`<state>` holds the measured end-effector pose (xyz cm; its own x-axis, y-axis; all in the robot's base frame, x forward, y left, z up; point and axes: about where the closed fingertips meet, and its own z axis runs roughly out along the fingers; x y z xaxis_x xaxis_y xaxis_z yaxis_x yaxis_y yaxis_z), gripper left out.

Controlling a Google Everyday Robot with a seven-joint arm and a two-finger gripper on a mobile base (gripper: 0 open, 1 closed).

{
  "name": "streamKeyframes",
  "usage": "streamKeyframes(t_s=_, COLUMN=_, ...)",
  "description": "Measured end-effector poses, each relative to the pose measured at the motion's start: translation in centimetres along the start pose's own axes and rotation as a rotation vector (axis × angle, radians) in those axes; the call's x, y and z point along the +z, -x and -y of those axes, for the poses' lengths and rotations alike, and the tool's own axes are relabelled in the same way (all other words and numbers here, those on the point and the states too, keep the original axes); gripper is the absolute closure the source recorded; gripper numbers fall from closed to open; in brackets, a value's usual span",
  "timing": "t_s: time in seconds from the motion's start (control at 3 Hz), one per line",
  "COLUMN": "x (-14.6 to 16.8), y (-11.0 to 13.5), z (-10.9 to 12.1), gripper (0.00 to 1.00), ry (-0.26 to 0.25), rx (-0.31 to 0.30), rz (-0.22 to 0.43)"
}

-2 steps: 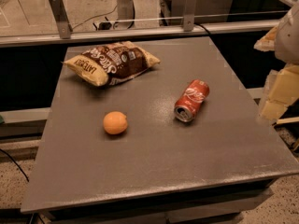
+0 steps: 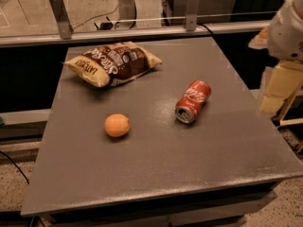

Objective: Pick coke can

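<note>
The coke can [image 2: 193, 101] is red with white script and lies on its side on the grey table [image 2: 156, 174], right of centre. Its silver end faces the near-left. My gripper [image 2: 277, 90] hangs at the right edge of the view, off the table's right side. It is well to the right of the can, apart from it, and holds nothing that I can see.
An orange fruit [image 2: 117, 125] lies left of the can. A brown and yellow chip bag [image 2: 112, 63] lies at the back left of the table. A metal rail with posts [image 2: 142, 30] runs behind the table's far edge.
</note>
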<state>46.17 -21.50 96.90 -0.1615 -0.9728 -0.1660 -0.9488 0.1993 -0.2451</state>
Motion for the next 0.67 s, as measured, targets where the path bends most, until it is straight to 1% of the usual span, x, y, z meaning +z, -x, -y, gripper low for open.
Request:
streamKeyframes(t_s=0.33, x=3.2, y=0.9, z=3.7, gripper=0.0, ry=0.016, rx=-0.174, rz=-0.051)
streamKeyframes(t_s=0.67, x=6.3, y=2.0, z=5.8, gripper=0.0, ry=0.021, rx=-0.355, rz=-0.055)
